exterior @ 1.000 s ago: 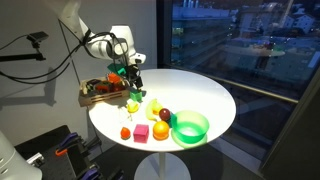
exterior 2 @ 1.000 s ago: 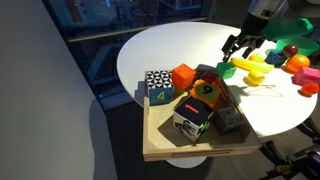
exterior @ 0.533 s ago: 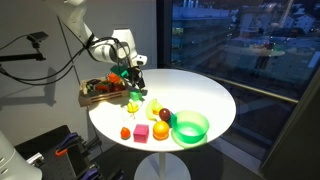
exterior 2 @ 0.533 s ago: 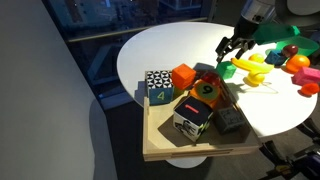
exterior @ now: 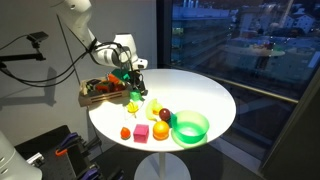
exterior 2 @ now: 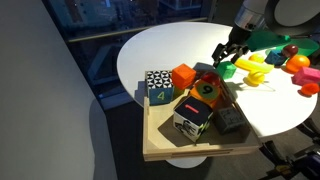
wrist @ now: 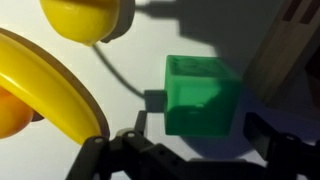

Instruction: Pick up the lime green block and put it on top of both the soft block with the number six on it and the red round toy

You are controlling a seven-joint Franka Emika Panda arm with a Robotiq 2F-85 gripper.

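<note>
The lime green block (wrist: 200, 90) sits on the white table, filling the middle of the wrist view; it also shows in an exterior view (exterior 2: 228, 71). My gripper (wrist: 200, 126) is open just above it, with one finger on each side of the block and not touching it. The gripper also shows in both exterior views (exterior: 126, 74) (exterior 2: 226, 55). The soft block with the six (exterior 2: 205, 92) lies in the wooden tray (exterior 2: 165, 150). The red round toy (exterior: 125, 132) sits near the table's front edge, apart from the tray.
A yellow banana (wrist: 45, 85) and a yellow piece (wrist: 88, 18) lie close beside the block. The tray's wooden edge (wrist: 295, 45) is on its other side. A pink cube (exterior: 142, 132), orange ball (exterior: 160, 129), maroon fruit (exterior: 165, 115) and green bowl (exterior: 190, 127) stand on the table.
My gripper has moved toward the tray side and down over the lime green block. The jaws stay open. Nothing else has moved.
</note>
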